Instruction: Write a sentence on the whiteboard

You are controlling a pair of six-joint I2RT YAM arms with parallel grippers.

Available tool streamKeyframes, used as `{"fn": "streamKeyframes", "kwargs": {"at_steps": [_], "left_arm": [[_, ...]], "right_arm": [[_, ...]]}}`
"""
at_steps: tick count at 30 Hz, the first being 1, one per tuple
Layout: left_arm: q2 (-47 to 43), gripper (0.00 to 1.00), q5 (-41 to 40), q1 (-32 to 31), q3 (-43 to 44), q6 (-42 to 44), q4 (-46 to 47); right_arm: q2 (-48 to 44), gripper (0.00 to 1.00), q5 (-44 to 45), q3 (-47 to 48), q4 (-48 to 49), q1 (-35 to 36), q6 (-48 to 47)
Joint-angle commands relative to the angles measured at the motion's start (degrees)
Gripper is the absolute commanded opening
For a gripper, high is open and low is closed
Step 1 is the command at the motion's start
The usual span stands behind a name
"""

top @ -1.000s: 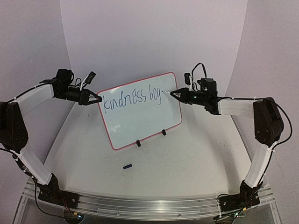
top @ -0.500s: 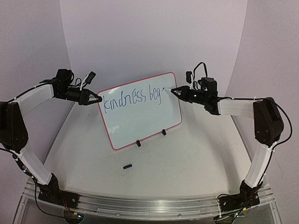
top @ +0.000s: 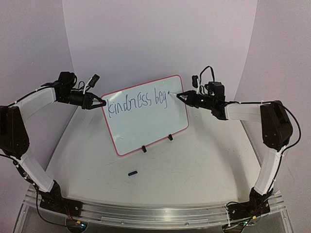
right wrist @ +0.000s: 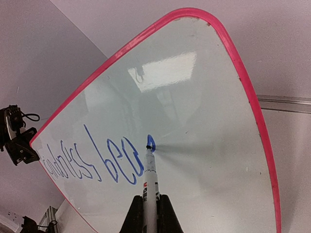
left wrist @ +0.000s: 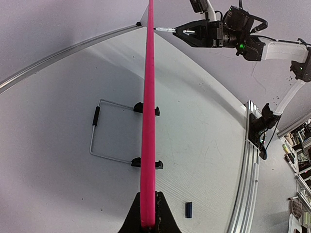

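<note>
Right hand (top: 182,96), right of centre in the top view, is clamped narrow on a marker (right wrist: 149,179), tip touching the whiteboard (top: 146,124) beside a small fresh blue loop. Left hand (top: 100,103), left of centre, is pinched on the board's red left rim; its wrist view shows the rim edge-on between the fingers. The board sits mid-frame, tilted, on two black feet (top: 156,143) with a wire stand (left wrist: 104,131) behind it. The sentence (top: 138,103) is along the board's top, dark blue: "kindness beg" plus the loop; the lower part of the board is blank. The marker barrel has a red mark and small black print, too small to read. The counter (top: 194,160) is white and lightly scuffed, with a small dark cap (top: 132,173) lying below the board and an aluminium rail (top: 155,213) along the bottom edge. A pale lilac curved backdrop (top: 155,39) fills the top and sides.
</note>
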Motion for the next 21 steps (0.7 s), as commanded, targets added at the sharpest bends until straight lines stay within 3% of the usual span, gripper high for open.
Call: {"fn": "streamKeyframes", "kwargs": {"at_steps": [1, 21], "left_arm": [[0.12, 0.00, -2.96, -1.37, 1.05, 3.08, -2.05], [-0.05, 0.00, -2.86, -1.40, 1.00, 3.06, -1.96]], "right_arm": [[0.13, 0.00, -0.82, 0.42, -0.61, -0.05, -0.80], [-5.83, 0.00, 6.57, -4.39, -0.97, -0.05, -1.57]]}}
